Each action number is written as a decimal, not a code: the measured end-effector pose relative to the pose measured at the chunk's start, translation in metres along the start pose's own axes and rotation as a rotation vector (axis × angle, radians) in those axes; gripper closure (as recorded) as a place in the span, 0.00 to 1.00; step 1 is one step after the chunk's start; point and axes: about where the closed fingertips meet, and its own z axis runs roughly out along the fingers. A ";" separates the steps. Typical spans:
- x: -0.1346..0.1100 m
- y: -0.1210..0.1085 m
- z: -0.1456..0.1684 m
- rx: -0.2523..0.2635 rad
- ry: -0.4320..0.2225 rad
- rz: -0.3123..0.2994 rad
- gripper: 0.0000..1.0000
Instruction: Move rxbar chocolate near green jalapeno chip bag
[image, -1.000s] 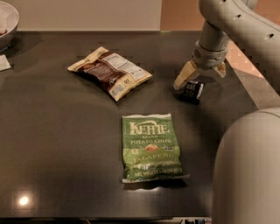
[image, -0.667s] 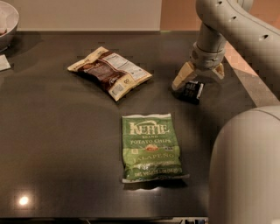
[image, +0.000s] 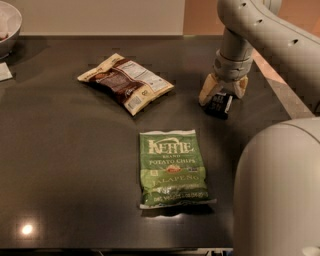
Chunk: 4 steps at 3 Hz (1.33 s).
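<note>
The rxbar chocolate (image: 220, 104) is a small black wrapper with white lettering at the right of the dark table. My gripper (image: 223, 93) comes down on it from above, with one cream fingertip on each side of the bar's far end, closing but not yet shut on it. The bar sits at table level, slightly tilted. The green jalapeno chip bag (image: 171, 168) lies flat at the table's front centre, about a bag's width to the lower left of the bar.
A brown-and-cream chip bag (image: 126, 82) lies at the back centre-left. A bowl (image: 9, 27) stands at the far left corner with a small white packet (image: 4, 71) beside it. The robot's own body (image: 277, 195) fills the lower right. The table's right edge (image: 280, 95) runs close to the gripper.
The arm has shifted very slightly to the left above the bar. The bar and both chip bags lie where they were.
</note>
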 end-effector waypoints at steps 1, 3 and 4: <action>0.000 0.000 -0.004 0.000 0.000 0.000 0.65; 0.004 0.015 -0.021 -0.009 -0.037 -0.038 1.00; 0.013 0.048 -0.039 -0.038 -0.091 -0.130 1.00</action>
